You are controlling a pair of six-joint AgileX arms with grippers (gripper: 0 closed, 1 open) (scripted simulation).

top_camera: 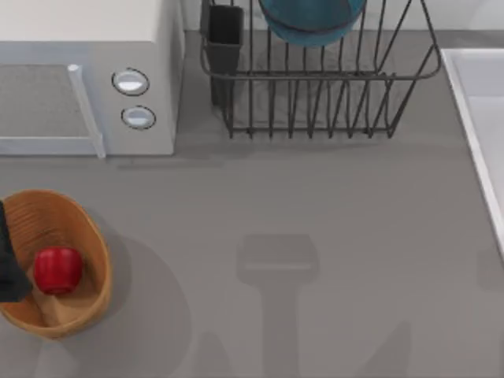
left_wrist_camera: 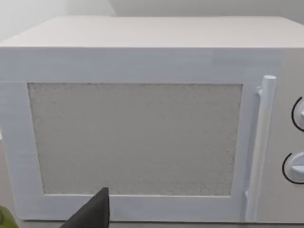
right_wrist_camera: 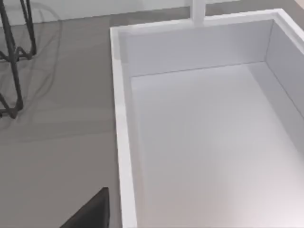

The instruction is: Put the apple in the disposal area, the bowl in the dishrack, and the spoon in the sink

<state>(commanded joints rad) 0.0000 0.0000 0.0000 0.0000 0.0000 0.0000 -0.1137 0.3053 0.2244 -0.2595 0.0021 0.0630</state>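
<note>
The red apple (top_camera: 57, 269) lies inside the disposal area, an oval tan woven basket (top_camera: 87, 236) at the table's left. A dark part of my left gripper (top_camera: 9, 268) sits at the basket's left rim, close beside the apple. The blue bowl (top_camera: 311, 20) rests in the dark wire dishrack (top_camera: 315, 102) at the back. The white-rimmed sink (top_camera: 472, 118) lies along the right edge, and its pale basin (right_wrist_camera: 209, 142) is below my right gripper (right_wrist_camera: 92, 211). The spoon is out of view.
A white microwave (top_camera: 87, 79) stands at the back left, and its door (left_wrist_camera: 137, 137) faces my left wrist camera. A dark utensil cup (top_camera: 224, 31) hangs at the dishrack's left corner. Grey countertop (top_camera: 315, 236) stretches between basket and sink.
</note>
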